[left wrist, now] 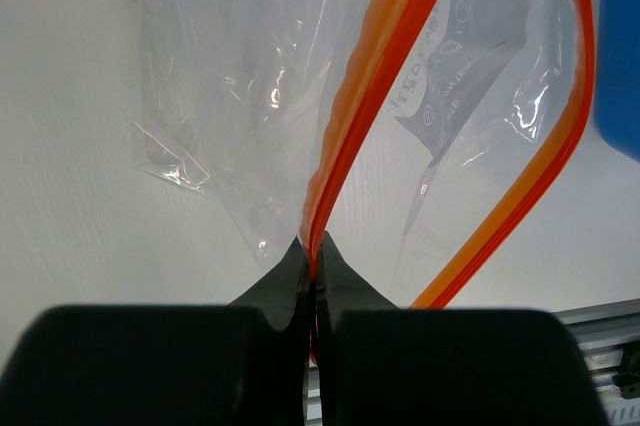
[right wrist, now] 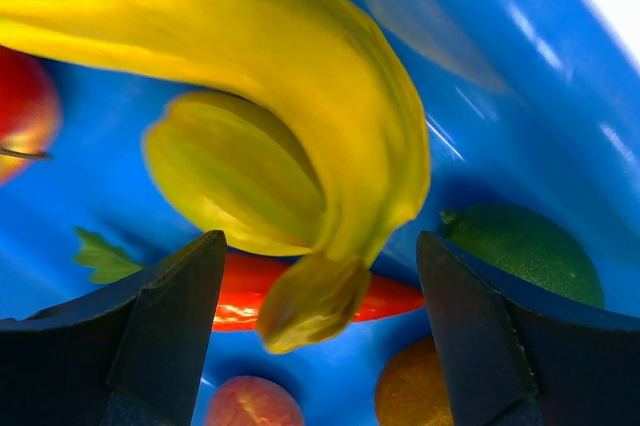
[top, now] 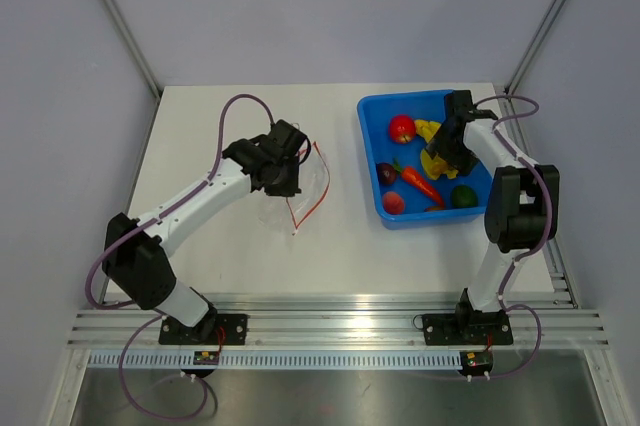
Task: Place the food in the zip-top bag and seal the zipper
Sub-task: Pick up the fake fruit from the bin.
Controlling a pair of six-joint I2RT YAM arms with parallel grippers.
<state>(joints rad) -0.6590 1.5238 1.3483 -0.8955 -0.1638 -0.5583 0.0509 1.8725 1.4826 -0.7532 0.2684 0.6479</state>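
The food, a curved yellow banana [top: 429, 130] [right wrist: 300, 66], lies in the blue bin. My right gripper [top: 446, 153] [right wrist: 320, 242] is open just over it. The banana's darker tip hangs in the gap between the two fingers, with space on both sides. The zip-top bag [top: 303, 182] [left wrist: 250, 96] is clear and crinkly and sits on the table to the left of the bin. Its orange-red zipper [top: 322, 174] [left wrist: 375, 66] spreads into two strands, so the mouth is parted. My left gripper [top: 289, 163] [left wrist: 313, 264] is shut on one strand of the zipper.
The blue bin [top: 372, 151] [left wrist: 620, 46] also holds a red apple [top: 402, 127], an orange carrot [top: 420, 184] [right wrist: 240, 296], a green lime [top: 463, 196] [right wrist: 525, 246], a pink fruit [top: 393, 203] and a ribbed yellow fruit [right wrist: 240, 176] under the banana.
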